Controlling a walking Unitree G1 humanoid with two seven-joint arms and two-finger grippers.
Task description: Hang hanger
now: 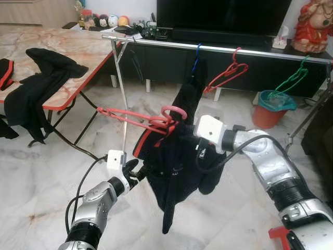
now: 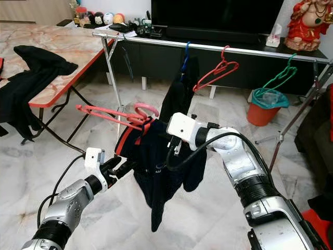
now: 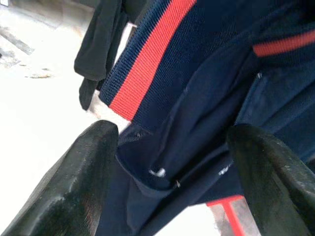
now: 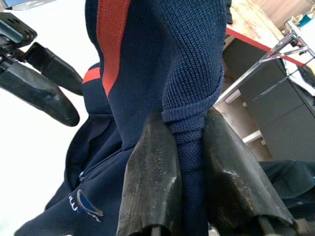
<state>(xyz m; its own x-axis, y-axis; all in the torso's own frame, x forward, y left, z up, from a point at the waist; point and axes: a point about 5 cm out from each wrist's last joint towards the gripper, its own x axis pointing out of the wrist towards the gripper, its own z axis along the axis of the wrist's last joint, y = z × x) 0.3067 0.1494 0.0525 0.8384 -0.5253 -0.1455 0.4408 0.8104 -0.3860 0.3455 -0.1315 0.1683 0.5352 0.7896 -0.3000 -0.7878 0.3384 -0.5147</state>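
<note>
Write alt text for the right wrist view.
The right gripper pinches a bunched fold of a navy shirt with a red stripe between its two black fingers. The left gripper reaches in beside the shirt, and a metal clothes rail stands behind.

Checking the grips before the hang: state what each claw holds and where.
Right claw is shut on a bunched knit fold of the navy garment. Left claw straddles the garment's left edge, fingers apart, not clamped.

Garment point(image 4: 147, 98): navy knit cloth, coarse ribbed weave, red stripe. Hanger point(image 1: 140, 119): glossy red plastic. Rail point(image 1: 218, 49): polished metal. Right gripper point(image 4: 189, 196) fingers point(image 4: 152, 177): matt black, scuffed. Floor point(image 1: 41, 177): glossy marble. Arms: brushed silver metal.
</note>
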